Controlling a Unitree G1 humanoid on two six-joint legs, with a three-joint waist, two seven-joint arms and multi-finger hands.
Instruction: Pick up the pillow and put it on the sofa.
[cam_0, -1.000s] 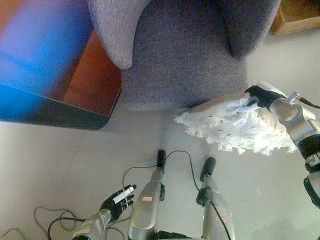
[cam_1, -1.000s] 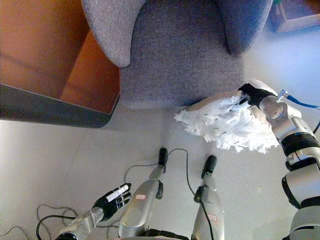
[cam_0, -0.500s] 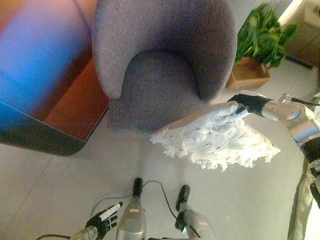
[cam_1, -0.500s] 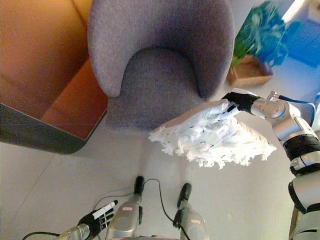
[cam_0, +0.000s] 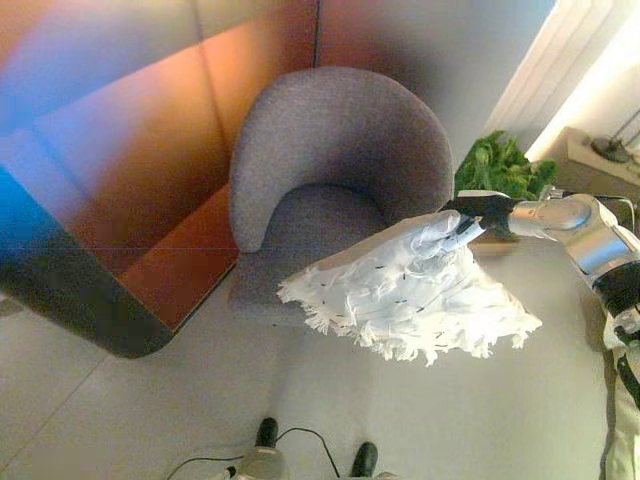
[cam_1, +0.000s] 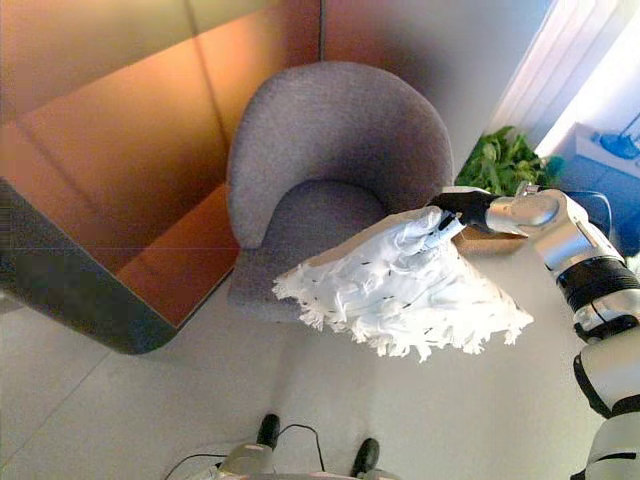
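Observation:
A white shaggy pillow (cam_0: 410, 295) hangs in the air in front of a grey round-backed sofa chair (cam_0: 335, 150). My right hand (cam_0: 478, 211) is shut on the pillow's upper right corner and holds it over the front right edge of the seat (cam_1: 300, 225). The pillow's left end overlaps the seat front in both views. My left hand shows in no view.
An orange-brown wall panel (cam_0: 130, 170) with a dark rounded base (cam_0: 70, 305) stands left of the chair. A green potted plant (cam_0: 500, 165) sits right of the chair, behind my right arm. Pale floor (cam_0: 200, 410) lies in front.
The camera has tilted up, so the whole chair and wall show now. My right hand has lifted the pillow higher and nearer the seat. My left hand has dropped out of view.

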